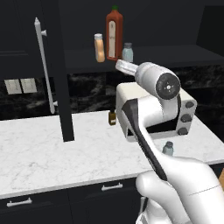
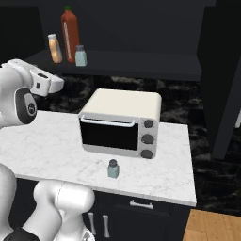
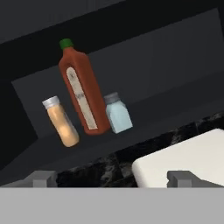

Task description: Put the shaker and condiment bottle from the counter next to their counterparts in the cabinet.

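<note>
On the dark shelf of the cabinet [image 1: 175,57] the orange condiment bottle [image 1: 99,48] [image 3: 61,122] stands upright just left of the tall red bottle [image 1: 114,35] [image 3: 83,94]. A pale blue-grey shaker [image 1: 127,52] [image 3: 117,113] stands to the red bottle's right. A second shaker [image 1: 168,148] [image 2: 113,168] stands on the white marble counter [image 1: 43,148], near its front edge, before the toaster oven. My gripper [image 1: 119,64] [image 3: 113,178] hovers below and in front of the shelf, open, with nothing between its fingers.
A cream toaster oven [image 2: 120,124] sits on the counter's right half, under my arm. A tiny brown bottle [image 1: 112,118] stands left of it. The open black cabinet door [image 1: 59,87] with its silver bar handle [image 1: 43,65] hangs over the counter's left part.
</note>
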Controlling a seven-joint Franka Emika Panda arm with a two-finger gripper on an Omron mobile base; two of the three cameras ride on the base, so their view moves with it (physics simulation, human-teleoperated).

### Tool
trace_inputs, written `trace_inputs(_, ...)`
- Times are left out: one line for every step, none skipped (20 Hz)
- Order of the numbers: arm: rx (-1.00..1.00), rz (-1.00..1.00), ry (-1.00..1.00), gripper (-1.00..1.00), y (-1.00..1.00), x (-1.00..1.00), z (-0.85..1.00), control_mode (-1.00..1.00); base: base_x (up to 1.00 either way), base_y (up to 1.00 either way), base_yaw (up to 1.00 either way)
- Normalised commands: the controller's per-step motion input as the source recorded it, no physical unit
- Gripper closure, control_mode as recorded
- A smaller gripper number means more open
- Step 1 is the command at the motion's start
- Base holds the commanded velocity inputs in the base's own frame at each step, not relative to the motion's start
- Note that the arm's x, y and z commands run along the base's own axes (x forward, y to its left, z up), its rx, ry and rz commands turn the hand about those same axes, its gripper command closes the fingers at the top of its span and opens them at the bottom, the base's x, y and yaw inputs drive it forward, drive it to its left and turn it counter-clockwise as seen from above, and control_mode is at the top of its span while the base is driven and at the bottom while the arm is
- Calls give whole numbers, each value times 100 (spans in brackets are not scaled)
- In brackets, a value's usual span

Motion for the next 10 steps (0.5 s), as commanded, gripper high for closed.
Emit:
trace_inputs(9,0,0,-100,-26,-76,6,-100,0,0,0)
trace_inputs(9,0,0,-100,-26,-77,4,-100,0,0,0)
trace_inputs(5,0,0,-100,-21,-71,3,-100,0,0,0)
trace_inputs(5,0,1,-100,-21,-74,1,-100,0,0,0)
trace_inputs(2,0,3,-100,-14,-64,1,-100,0,0,0)
trace_inputs(2,0,9,-100,-12,-54,6,-100,0,0,0)
trace_inputs(1,0,8,-100,-14,-56,4,-100,0,0,0)
trace_inputs(0,0,9,-100,-14,-56,0,-100,0,0,0)
trace_inputs(0,1,13,-100,-11,-43,0,-100,0,0,0)
trace_inputs(0,4,16,-100,-11,-30,0,-100,0,0,0)
